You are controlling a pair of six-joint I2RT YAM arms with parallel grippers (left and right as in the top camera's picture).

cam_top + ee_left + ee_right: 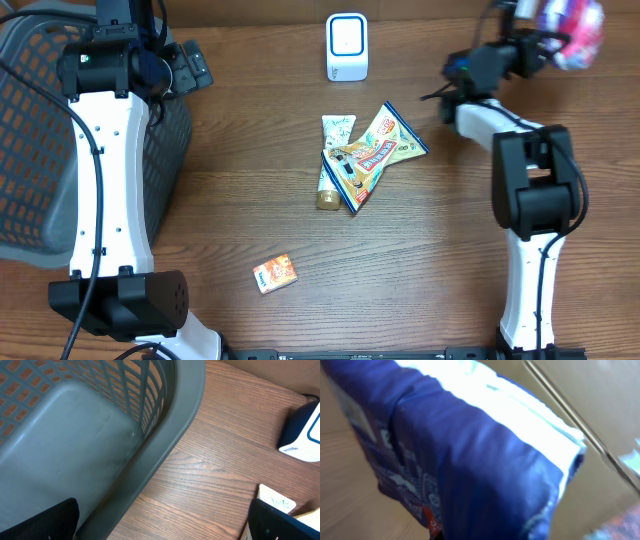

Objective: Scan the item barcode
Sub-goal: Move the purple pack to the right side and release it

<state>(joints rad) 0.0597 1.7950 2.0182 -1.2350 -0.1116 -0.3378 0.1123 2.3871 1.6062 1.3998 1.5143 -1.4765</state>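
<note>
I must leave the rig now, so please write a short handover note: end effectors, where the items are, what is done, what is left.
Left end effector: open, empty, beside the basket rim.
Right end effector: shut on the blue bag, at the far right, away from the scanner.
On the table: tube with snack pack lying partly over it, box nearer the front.
Done: blue bag is picked up. Whether it was scanned cannot be told.
Left: let go of the bag at the far right, then handle the items still on the table.

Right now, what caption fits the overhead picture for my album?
Right gripper holds a colourful packet; a tube, snack bag and small box lie on the table near the scanner.
</note>
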